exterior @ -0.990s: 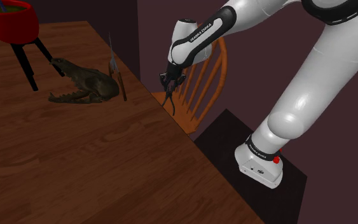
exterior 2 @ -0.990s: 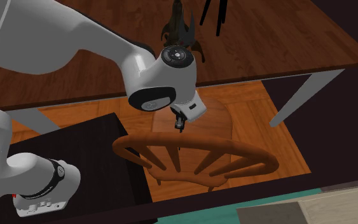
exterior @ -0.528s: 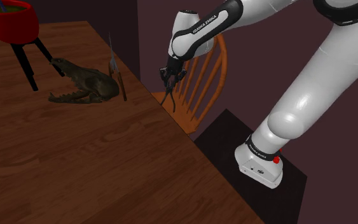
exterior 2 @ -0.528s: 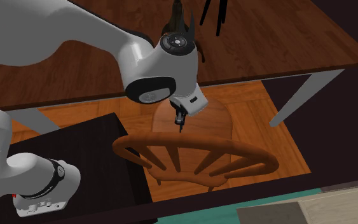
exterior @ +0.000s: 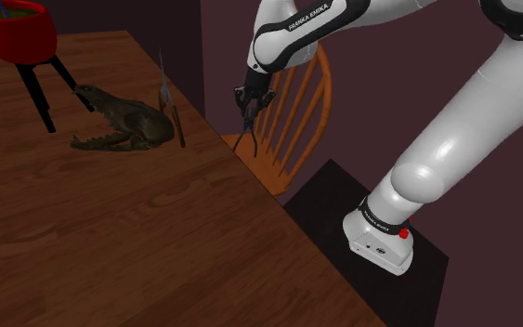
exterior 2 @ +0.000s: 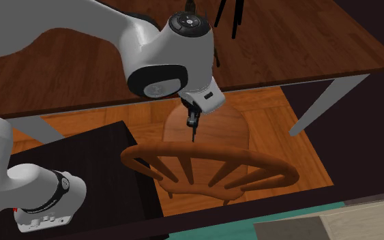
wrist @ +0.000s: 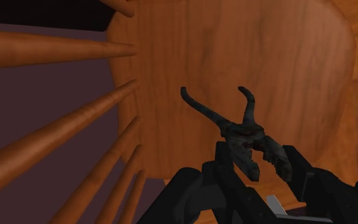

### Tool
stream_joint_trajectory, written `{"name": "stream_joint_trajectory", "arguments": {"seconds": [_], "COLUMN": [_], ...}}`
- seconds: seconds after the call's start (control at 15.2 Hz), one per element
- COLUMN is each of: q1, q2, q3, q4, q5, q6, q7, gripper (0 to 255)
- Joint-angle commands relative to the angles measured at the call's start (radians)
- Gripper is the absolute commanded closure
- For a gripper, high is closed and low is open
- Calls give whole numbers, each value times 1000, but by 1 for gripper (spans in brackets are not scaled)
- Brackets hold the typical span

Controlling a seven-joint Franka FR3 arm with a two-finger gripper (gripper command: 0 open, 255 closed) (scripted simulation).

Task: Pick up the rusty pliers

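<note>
Table (exterior: pixel 111 241) sits on the shoulder view's left, out of play. Next along, just past its edge, my gripper (wrist: pixel 260 163) is clamped on the rusty pliers (wrist: pixel 244 137), which hang in the air over the wooden chair seat (wrist: pixel 279 63). I'm pinching the head end by the pivot, and both curved handles poke out free ahead. My read: stiff metal, some heft, not fragile, and the rough surface helps friction. Gripping near the pivot keeps the weight close. The risk is the thin section twisting between the pads, or the handles flopping. Stand (exterior: pixel 329 200) is far right.
</note>
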Motion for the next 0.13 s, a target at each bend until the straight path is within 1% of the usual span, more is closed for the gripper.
{"name": "stream_joint_trajectory", "arguments": {"seconds": [0.0, 0.07], "q1": [-1, -1], "q2": [-9, -9], "q3": [-1, -1], "q4": [7, 7], "q5": [0, 0], "q6": [-17, -17], "q7": [-2, -2], "gripper": [255, 255]}}
